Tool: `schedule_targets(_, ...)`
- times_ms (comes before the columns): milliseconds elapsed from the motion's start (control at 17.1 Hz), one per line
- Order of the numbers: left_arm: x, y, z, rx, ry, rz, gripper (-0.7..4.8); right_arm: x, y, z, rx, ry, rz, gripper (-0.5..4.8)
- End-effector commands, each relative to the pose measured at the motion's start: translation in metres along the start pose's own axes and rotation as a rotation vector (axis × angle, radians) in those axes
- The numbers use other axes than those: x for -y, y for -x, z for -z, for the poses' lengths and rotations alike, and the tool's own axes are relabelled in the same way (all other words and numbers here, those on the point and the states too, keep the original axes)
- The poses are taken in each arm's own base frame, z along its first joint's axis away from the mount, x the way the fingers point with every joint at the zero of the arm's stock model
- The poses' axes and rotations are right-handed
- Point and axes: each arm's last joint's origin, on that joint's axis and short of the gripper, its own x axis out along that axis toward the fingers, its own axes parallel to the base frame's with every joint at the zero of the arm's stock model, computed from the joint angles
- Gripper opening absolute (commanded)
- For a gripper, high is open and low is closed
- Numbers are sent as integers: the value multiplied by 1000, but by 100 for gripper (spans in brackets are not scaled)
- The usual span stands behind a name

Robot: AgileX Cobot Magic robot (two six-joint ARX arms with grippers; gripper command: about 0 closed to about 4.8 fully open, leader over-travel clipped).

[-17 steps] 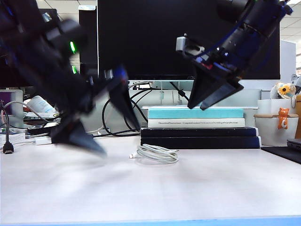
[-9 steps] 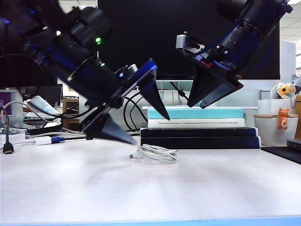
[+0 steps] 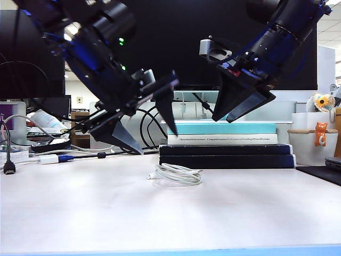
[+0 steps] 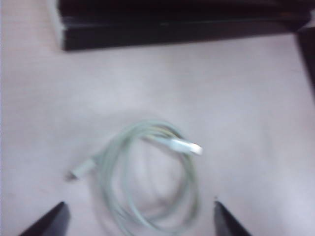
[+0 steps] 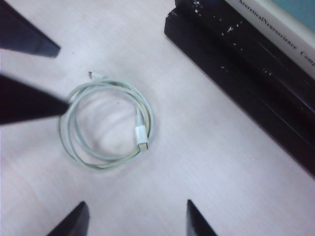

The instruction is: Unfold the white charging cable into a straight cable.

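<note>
The white charging cable [image 3: 176,174] is seen lying on the table [image 3: 170,213] in a loose flat coil of several turns, just in front of a stack of books [image 3: 226,145]. It is not yet unfolded at all. In the right wrist view the wider plug [image 5: 141,136] is seen resting across the coil's rim, and the slim connector [image 5: 95,75] is seen poking out at the far side of the ring.

The cord is judged to be very light, limp and smooth, so it will likely slide and drag its loops along when one end is pulled. The best hold is judged to be at the two plug ends, which are stiffer and give more to grip than the thin cord.

The left hand [image 3: 151,124] is held in the air above and to the left of the coil, fingers spread apart and nothing between them. The right hand [image 3: 238,108] is held higher, over the books, also with fingers apart and empty.

A white pot [image 3: 314,144] with an orange cat figure is seen at the right edge; its contents cannot be told.
</note>
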Motion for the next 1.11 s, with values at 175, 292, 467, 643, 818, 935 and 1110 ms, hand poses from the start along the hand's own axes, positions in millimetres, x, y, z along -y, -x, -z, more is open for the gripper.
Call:
schedule_targets(175,1,-22,5,-62,-4,-64,371,0,3,-4,28,10,3,254)
schedule_targets(292,3,-29,4,-85,4,-49,369,0,3,-4,29,10,4,254)
schedule_targets(467,8,-38,2,-129,-26,-109,319,0,3,-4,33,11,3,254)
schedule_targets(643,12,-40,5,-146,-65,-112,184,1,3,-5,44,16,9,254)
schedule_targets(818,11,-40,4,-143,-114,-129,43,1,3,-6,48,17,10,253)
schedule_targets(935,12,-39,3,-152,-183,-132,17,3,4,-6,56,5,15,253)
schedule_targets(1110,17,-26,-4,-129,-393,-129,16,17,18,-8,138,-97,43,253)
